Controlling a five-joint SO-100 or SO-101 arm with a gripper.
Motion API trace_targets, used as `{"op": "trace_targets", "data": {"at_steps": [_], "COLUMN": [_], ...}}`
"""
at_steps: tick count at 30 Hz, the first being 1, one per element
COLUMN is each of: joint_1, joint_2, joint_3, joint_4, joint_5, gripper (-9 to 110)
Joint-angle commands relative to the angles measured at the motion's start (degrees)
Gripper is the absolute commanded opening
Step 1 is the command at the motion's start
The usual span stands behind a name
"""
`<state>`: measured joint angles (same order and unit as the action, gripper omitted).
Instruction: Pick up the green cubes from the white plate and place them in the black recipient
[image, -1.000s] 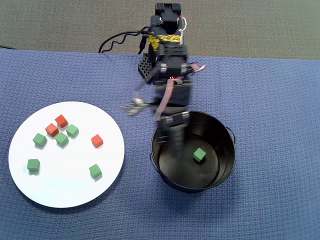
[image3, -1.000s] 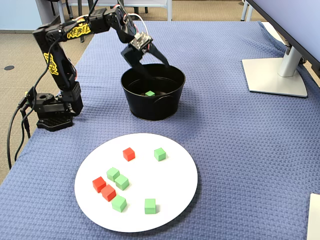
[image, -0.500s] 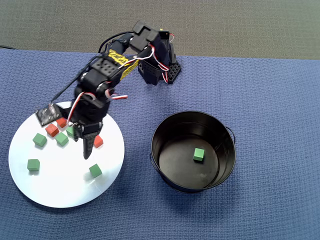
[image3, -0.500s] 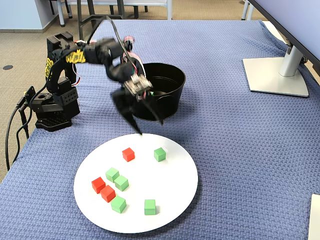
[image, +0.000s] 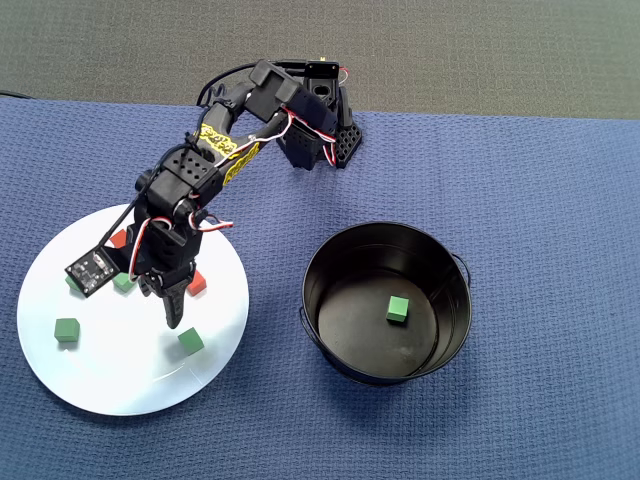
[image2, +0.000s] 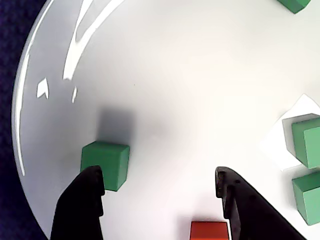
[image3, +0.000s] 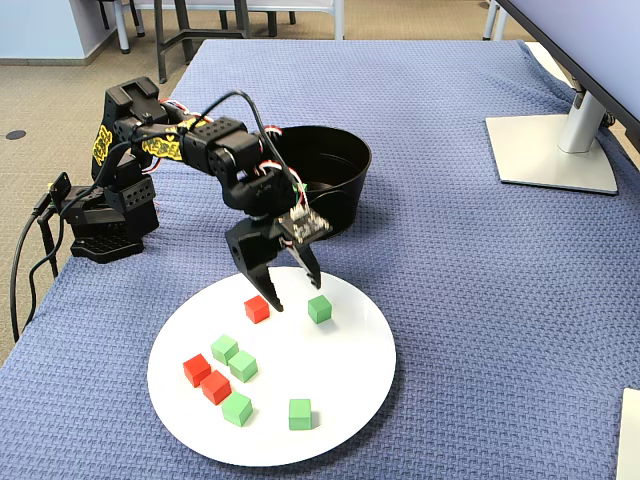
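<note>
The white plate (image: 115, 375) (image3: 345, 395) holds several green cubes and three red ones. My gripper (image3: 295, 294) (image: 176, 308) hangs open just above the plate, with nothing between its fingers. In the wrist view the gripper (image2: 160, 183) has a green cube (image2: 106, 164) right at its left fingertip (image2: 94, 181). A red cube (image2: 209, 231) lies near the right finger. That green cube (image3: 319, 308) (image: 190, 340) lies alone at the plate's side nearest the black recipient (image: 330, 352) (image3: 345, 212). One green cube (image: 397, 309) lies inside the recipient.
Other green cubes (image3: 243, 365) and red cubes (image3: 216, 386) cluster on the plate's far side from the recipient. The arm's base (image3: 105, 215) stands at the edge of the blue cloth (image3: 480, 300). A monitor stand (image3: 555, 150) is at the right in the fixed view.
The arm swung from above the black recipient over to the plate and lowered. The gripper stayed open and now sits beside the lone green cube.
</note>
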<state>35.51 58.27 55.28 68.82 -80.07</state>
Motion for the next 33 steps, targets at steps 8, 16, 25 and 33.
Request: {"op": "trace_targets", "data": {"at_steps": [8,16,25,33], "joint_1": [-4.1,-7.3,-9.3,-9.5], "joint_2": [-0.8,-2.8,-5.4,-8.3], "joint_3": [-3.9,-4.5,-5.4,-7.5], "joint_4": [-0.8,-1.8,-1.6,-1.7], "joint_5": [8.5,11.8,11.3,11.4], "gripper": [22,22,21,21]}}
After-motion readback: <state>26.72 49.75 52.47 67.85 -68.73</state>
